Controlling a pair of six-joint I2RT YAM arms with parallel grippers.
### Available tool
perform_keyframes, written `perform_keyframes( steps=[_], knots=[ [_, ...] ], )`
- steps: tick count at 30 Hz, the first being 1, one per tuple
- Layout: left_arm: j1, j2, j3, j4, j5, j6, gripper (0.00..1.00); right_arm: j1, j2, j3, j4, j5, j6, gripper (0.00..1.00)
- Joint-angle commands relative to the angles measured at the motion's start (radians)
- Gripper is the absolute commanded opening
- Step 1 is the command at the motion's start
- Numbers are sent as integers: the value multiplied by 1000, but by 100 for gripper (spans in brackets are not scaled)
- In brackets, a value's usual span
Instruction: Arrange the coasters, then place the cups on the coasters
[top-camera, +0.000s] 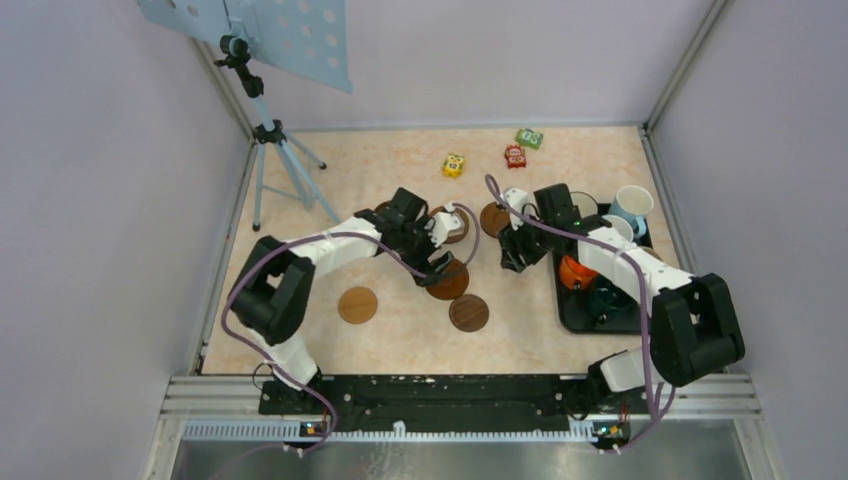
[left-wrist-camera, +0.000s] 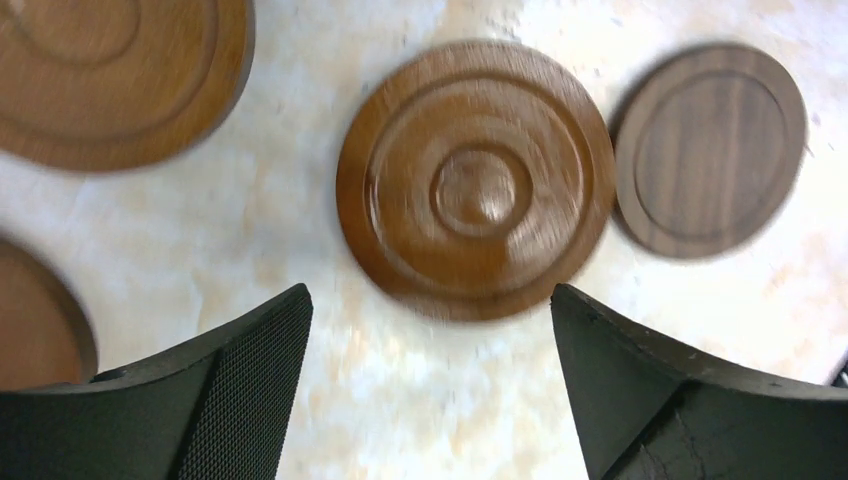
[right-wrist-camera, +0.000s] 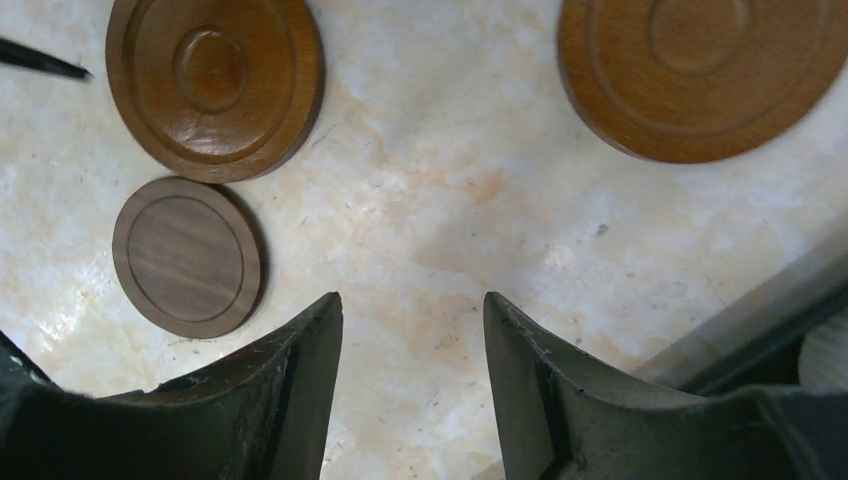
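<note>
Mid-brown round ringed wooden coaster (left-wrist-camera: 475, 180): varnished, glossy. Dark-brown round wooden coaster (left-wrist-camera: 710, 150) at its 3 o'clock: matt, grain showing. Cream marbled table top (left-wrist-camera: 300, 200): smooth, faint sheen. Left gripper (left-wrist-camera: 430, 292): black plastic, mesh-textured pad (left-wrist-camera: 250, 370) at 8 o'clock. Right gripper (right-wrist-camera: 412, 298): black plastic, scuffed.

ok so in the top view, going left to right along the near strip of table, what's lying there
light brown coaster → dark brown coaster → black tray; the reddish coaster just behind touches the dark one, so skipped

A yellow block (top-camera: 454, 165), red block (top-camera: 515, 156) and green block (top-camera: 529, 138) lie near the table's (top-camera: 380, 170) far edge.
</note>
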Motion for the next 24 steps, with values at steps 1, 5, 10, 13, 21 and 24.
perform_keyframes(
  steps=[1, 5, 10, 13, 21, 24],
  knots=[
    [78, -192, -66, -151, 112, 111, 95, 82, -45, -29, 35, 20, -69, 54],
    [209, -312, -152, -247, 209, 216, 95, 195, -41, -43, 45, 85, -103, 54],
    [321, -428, -288, -263, 148, 305, 92, 298, -6, -47, 63, 135, -118, 54],
    [379, -485, -351, -254, 128, 346, 91, 340, 27, -48, 73, 154, -120, 55],
    [459, -527, -445, -205, 80, 416, 87, 406, 101, -49, 105, 229, -112, 54],
    [470, -516, -471, -170, 51, 438, 85, 417, 121, -46, 105, 253, -113, 54]
  ],
)
